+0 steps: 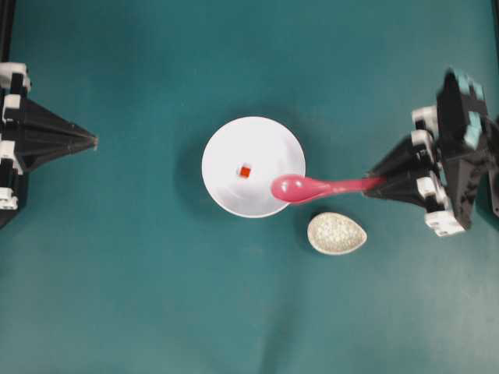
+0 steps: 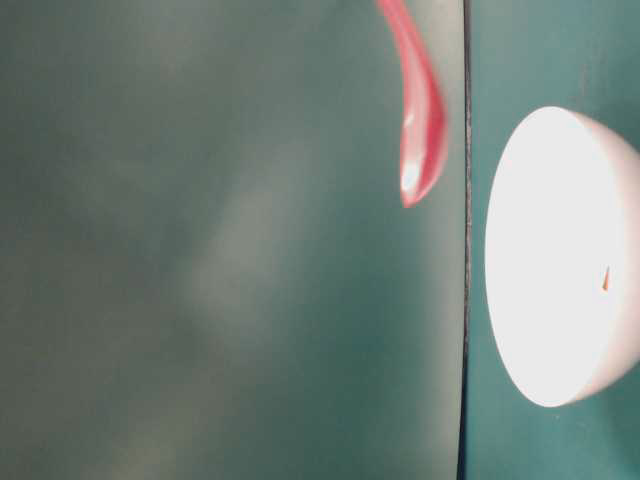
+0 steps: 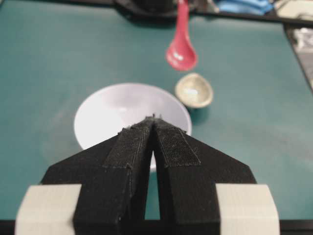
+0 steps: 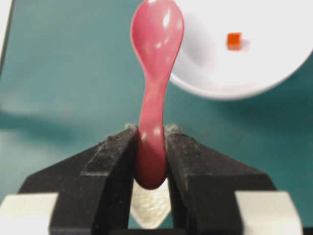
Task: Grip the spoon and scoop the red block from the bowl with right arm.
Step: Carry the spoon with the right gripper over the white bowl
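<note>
My right gripper (image 1: 374, 184) is shut on the handle of the pink spoon (image 1: 308, 187), and both fingers press the handle (image 4: 151, 147) from either side. The spoon's scoop (image 4: 157, 27) hangs in the air over the right rim of the white bowl (image 1: 226, 148). In the bowl, left of the scoop, lies the small red block (image 1: 245, 171), also seen in the right wrist view (image 4: 234, 40). At the table's left edge my left gripper (image 1: 93, 141) is shut and holds nothing; its tips (image 3: 155, 118) point at the bowl (image 3: 112, 112).
A small speckled cream egg-shaped dish (image 1: 337, 233) sits on the teal table just right of and below the bowl, under the spoon's handle. It also shows in the left wrist view (image 3: 194, 90) beside the bowl.
</note>
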You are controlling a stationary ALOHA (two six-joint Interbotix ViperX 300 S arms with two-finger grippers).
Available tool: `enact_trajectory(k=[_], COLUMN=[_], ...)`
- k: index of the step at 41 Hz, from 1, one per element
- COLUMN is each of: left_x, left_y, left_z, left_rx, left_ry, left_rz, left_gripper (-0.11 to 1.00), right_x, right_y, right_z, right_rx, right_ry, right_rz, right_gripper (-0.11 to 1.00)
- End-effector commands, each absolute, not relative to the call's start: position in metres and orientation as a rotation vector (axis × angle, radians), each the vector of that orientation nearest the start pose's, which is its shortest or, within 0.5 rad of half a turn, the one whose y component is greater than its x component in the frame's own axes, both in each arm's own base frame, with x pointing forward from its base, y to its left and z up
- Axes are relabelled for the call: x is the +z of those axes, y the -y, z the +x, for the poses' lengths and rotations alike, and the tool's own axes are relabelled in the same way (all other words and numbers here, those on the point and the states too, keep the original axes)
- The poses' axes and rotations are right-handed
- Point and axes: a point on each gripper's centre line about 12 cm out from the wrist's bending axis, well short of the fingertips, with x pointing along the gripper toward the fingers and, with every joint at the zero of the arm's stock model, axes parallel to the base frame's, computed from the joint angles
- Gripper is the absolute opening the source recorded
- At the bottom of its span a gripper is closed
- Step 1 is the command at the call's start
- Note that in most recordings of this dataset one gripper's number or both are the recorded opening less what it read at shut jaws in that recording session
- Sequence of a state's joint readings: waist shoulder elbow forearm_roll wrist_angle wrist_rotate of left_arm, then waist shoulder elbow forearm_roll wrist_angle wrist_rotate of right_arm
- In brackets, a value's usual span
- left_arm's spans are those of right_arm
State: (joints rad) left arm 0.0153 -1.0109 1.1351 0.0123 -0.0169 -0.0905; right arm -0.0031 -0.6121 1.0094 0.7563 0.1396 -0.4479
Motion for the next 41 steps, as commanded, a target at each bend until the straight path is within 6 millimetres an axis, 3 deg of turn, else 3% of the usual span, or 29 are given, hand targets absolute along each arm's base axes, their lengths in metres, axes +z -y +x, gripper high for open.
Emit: enact_trajectory(k=[1, 16, 31, 41], left_x=[0.293, 0.293, 0.29, 0.289], left_y=[-0.003, -0.003, -0.003, -0.003], left_z=[0.194, 0.194, 0.192, 0.192], left_rx=[0.02, 0.02, 0.02, 0.022], left_ry=[-0.09, -0.096, -0.124, -0.128], left_rz=[-0.074, -0.076, -0.074, -0.075], left_gripper=[0.01, 0.01, 0.01, 0.01], right_x=[0.258, 0.292, 0.295, 0.287], right_y=[0.002, 0.03, 0.041, 0.031], right_z=[0.268, 0.308, 0.33, 0.337], right_rx=[0.014, 0.045, -0.052, -0.067], right_ry=[-0.5, -0.649, -0.838, -0.955], right_rz=[0.303, 0.257, 0.38, 0.374], right_gripper=[0.25, 0.25, 0.25, 0.25])
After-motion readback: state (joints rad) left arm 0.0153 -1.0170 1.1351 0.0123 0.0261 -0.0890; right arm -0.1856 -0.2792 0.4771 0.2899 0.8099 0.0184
